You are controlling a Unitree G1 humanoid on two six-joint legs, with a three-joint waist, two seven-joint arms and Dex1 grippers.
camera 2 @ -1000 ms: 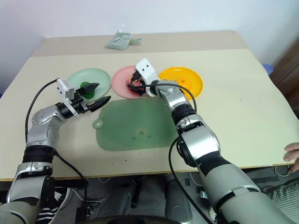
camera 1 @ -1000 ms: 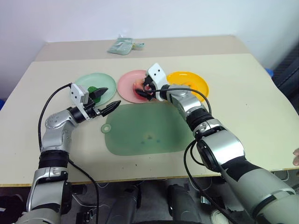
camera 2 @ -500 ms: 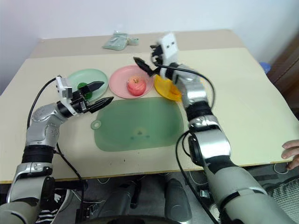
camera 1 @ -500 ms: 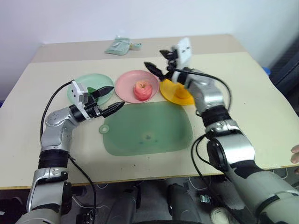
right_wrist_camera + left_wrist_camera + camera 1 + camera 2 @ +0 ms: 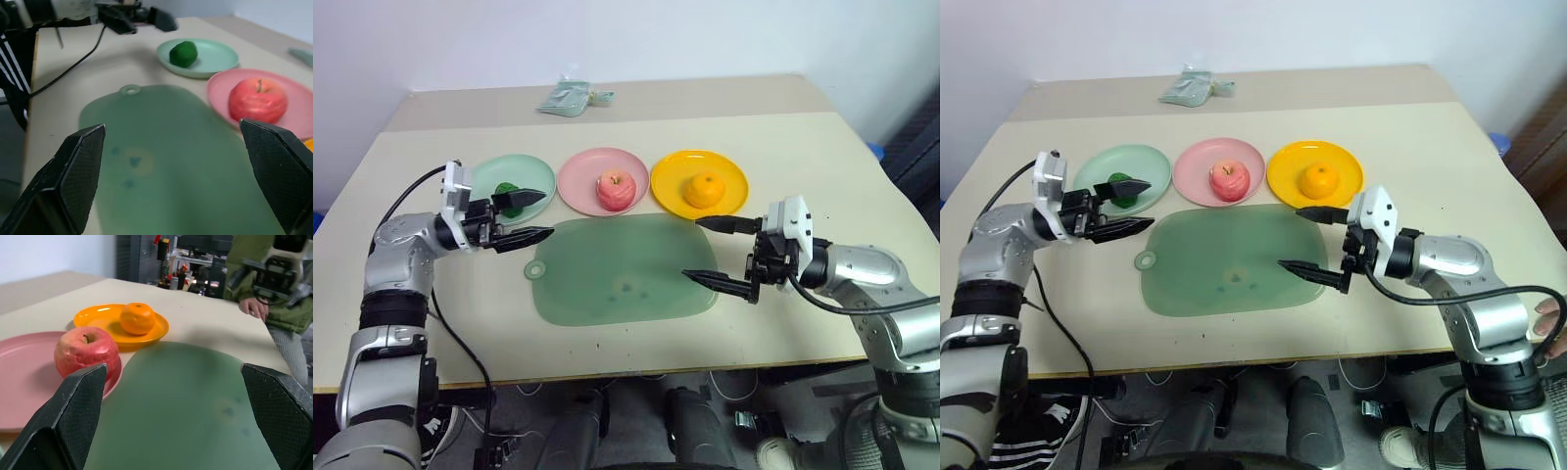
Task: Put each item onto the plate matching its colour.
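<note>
Three foods are sitting matched: green ball [image 5: 1120,183] on mint plate [image 5: 1151,166], apple [image 5: 1228,179] on pink plate [image 5: 1203,157], orange [image 5: 1318,180] on yellow plate [image 5: 1347,162]. I am holding left gripper [image 5: 1129,206] and right gripper [image 5: 1312,241] spread, empty; nothing seems left but resting.

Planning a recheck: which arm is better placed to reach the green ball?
Left. Its open left gripper hangs beside the green ball on the mint plate; the right gripper sits across the mat.

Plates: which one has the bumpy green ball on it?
The pale green plate, farthest to the robot's left, holds the green ball. The pink plate holds the apple.
</note>
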